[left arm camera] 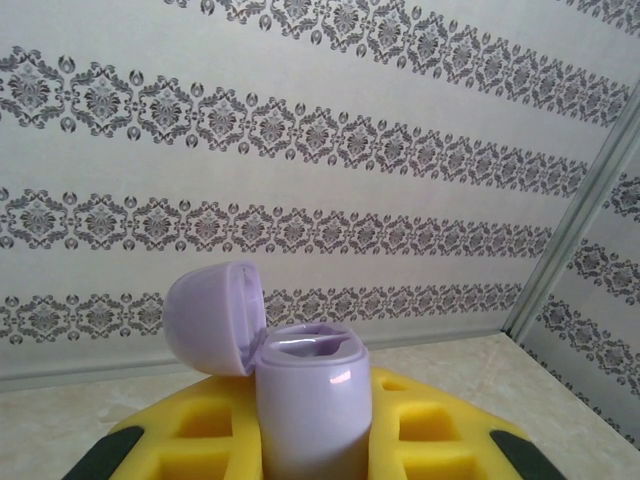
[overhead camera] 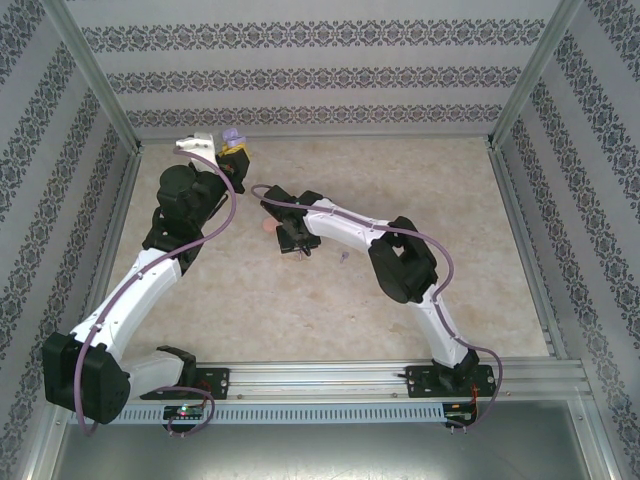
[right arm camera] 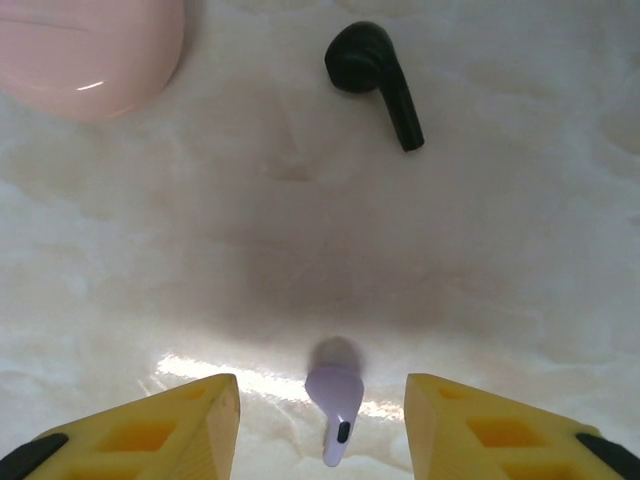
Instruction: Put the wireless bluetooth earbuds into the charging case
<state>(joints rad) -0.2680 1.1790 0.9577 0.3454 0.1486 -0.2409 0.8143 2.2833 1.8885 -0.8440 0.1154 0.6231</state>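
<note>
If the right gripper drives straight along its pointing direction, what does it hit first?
Likely the small pale purple short-stemmed earbud, lying on the marble-look tabletop between the fingers of the open right gripper; depth is unclear.

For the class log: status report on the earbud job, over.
Left gripper shut on pale purple charging case, lid open. Right gripper open, straddling tiny pale purple earbud. Black earbud, glossy pink case nearby, not obstructing.

Two earbuds (right arm camera: 372, 75) (right arm camera: 335, 400), two cases (left arm camera: 310, 405) (right arm camera: 90, 45)

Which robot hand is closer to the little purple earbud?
Right: the right gripper has its open jaws either side of the bud; the left gripper is far off, holding the case.
</note>
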